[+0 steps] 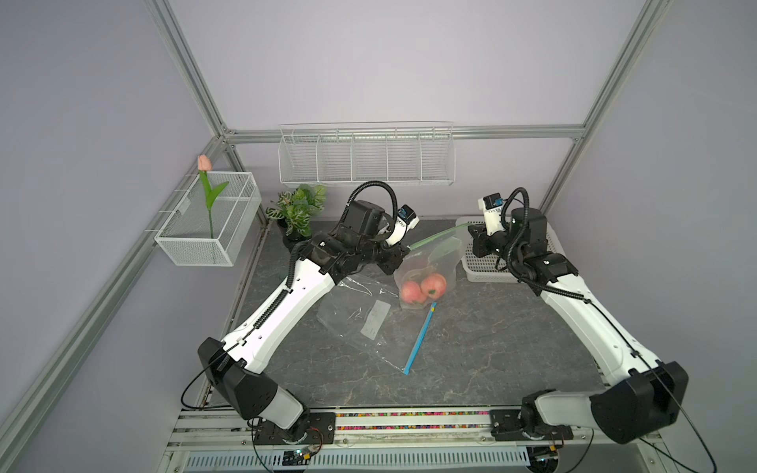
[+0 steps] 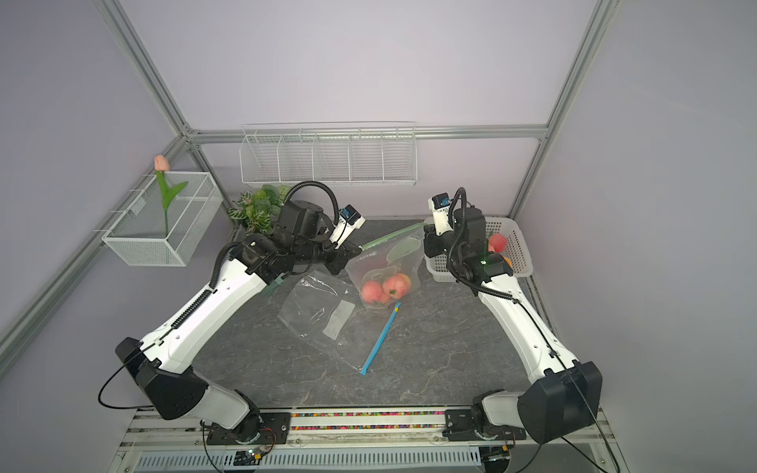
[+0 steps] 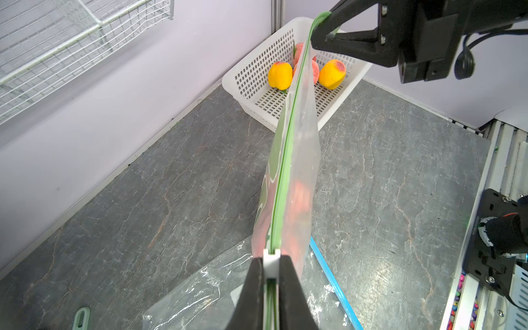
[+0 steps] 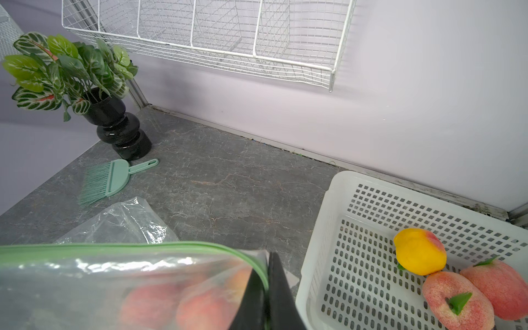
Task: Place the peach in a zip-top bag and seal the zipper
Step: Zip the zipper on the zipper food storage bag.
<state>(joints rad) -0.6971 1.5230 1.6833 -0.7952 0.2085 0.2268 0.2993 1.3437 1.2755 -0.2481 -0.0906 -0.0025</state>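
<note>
The left gripper [image 3: 270,258] is clenched on the white slider [image 3: 271,264]; the right gripper [image 3: 322,28] pinches the far end of the green zipper [image 3: 285,160]. Best to keep that track taut and draw the slider straight along it. The zip-top bag [image 1: 440,262] hangs between them over mid-table [image 1: 512,336], with pink peaches [image 1: 433,284] inside. The white basket [image 4: 320,251] in the table's far right corner holds spare fruit [image 4: 420,251].

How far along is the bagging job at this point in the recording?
Done: two peaches sit inside the green-zip bag. In hand: the left claw is shut on the white slider at one end of the zipper. The right claw is shut on the other end, so the bag is stretched between them. Left: the zipper looks like one closed line, but a full seal can't be confirmed.
</note>
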